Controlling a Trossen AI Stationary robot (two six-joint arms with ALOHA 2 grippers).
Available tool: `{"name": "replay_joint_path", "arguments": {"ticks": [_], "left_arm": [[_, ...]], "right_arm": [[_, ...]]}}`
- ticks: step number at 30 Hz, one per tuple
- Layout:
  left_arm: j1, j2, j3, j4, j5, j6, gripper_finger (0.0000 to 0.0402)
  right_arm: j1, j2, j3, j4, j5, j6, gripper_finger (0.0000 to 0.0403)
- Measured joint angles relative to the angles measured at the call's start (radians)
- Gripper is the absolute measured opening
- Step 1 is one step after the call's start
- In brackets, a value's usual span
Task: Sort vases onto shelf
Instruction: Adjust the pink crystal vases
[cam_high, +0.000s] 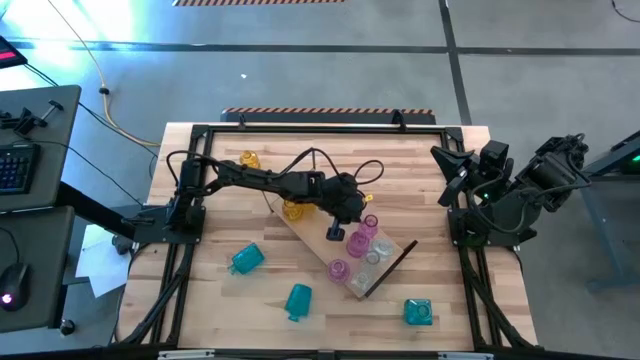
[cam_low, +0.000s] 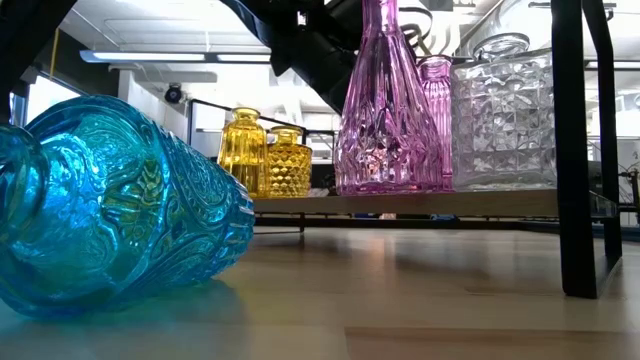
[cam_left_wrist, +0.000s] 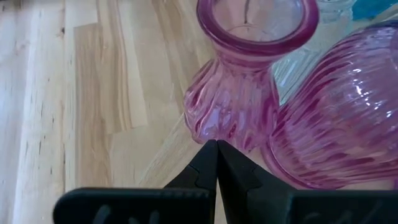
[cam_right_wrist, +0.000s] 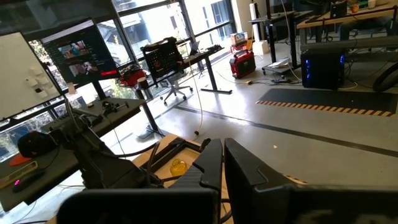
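Counting three teal vases (cam_high: 247, 258) on table, three pink vases (cam_high: 362, 240) on shelf (cam_high: 312, 243); both arms' jaws clenched, empty

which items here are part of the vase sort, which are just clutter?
Job:
- shelf
- pink vases, on the shelf
- clear vase, on the shelf
- yellow vases
- teal vases, off the shelf
- left gripper, shut, over the shelf

Clutter:
- keyboard
- mouse
- right gripper, shut, parked at the table's edge
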Motion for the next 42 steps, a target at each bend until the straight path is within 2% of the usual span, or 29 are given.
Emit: {"name": "replay_joint_path", "arguments": {"ticks": [11,30,35,42], "left_arm": [[0.000,0.000,0.000,0.000,0.025,0.005,0.0000],[0.076,-0.020,0.007,-0.046,-0.141,0.004,0.0000],[0.101,-0.094,0.059,-0.119,-0.171,0.000,0.0000],[0.082,-0.276,0.067,-0.262,-0.164,-0.090,0.0000]], "right_arm": [[0.000,0.000,0.000,0.000,-0.001,0.000,0.0000],[0.000,0.005,0.000,0.000,-0.031,-0.016,0.0000],[0.000,0.002,0.000,-0.023,-0.032,-0.018,0.0000],[0.000,-0.005,0.000,-0.046,-0.035,-0.043,0.0000]]}}
